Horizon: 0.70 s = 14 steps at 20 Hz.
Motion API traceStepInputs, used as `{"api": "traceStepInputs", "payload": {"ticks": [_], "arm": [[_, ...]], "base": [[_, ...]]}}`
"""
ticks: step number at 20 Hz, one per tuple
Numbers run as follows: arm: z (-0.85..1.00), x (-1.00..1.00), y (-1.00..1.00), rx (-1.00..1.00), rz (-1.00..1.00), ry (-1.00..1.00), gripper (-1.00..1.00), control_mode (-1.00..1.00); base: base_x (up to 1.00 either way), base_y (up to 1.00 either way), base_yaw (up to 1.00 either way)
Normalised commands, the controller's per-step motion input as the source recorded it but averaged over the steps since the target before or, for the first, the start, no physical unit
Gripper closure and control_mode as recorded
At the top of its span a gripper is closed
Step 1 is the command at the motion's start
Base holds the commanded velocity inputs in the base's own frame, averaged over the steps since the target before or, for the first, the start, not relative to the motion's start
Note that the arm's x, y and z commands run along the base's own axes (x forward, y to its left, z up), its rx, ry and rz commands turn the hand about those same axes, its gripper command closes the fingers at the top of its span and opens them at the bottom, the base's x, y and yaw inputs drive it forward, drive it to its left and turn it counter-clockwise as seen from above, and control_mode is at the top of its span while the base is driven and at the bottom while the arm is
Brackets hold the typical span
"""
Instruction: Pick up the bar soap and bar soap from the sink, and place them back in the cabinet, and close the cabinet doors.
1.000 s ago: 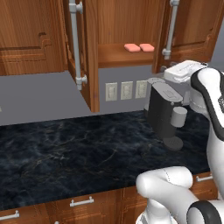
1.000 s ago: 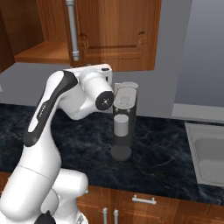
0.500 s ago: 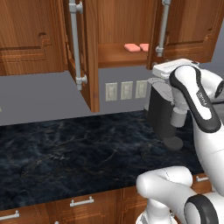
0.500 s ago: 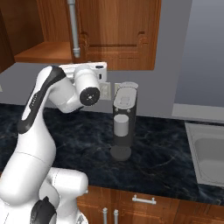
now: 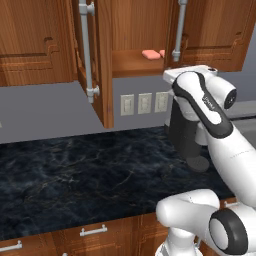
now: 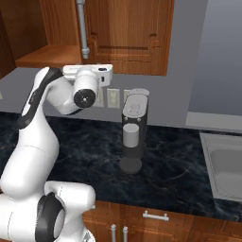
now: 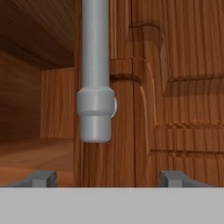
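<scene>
1. Left cabinet door is standing open above the dark table (image 5: 75, 175).
2. End effector (image 7: 107, 177) is hovering spread wide, empty, just below the right door's silver handle (image 7: 95, 74).
3. Bar soaps (image 5: 150, 54) are lying on the cabinet shelf (image 5: 131, 64).

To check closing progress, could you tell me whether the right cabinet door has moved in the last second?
Yes. In the left base view the door handle has shifted left, toward the soap on the shelf; the wall outlets stayed put.
</scene>
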Motion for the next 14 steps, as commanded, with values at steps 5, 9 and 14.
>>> {"api": "traceStepInputs", "payload": {"ticks": [5, 9, 14], "arm": [[0.11, 0.22, 0.00, 0.01, -0.04, 0.00, -1.00, -1.00], [0.13, 0.13, 0.00, 0.01, -0.01, 0.02, -1.00, -1.00], [0.09, 0.00, 0.00, 0.00, 0.00, 0.02, -1.00, -1.00]], "base": [[0.00, 0.00, 0.00], [0.00, 0.00, 0.00], [0.00, 0.00, 0.00]]}}
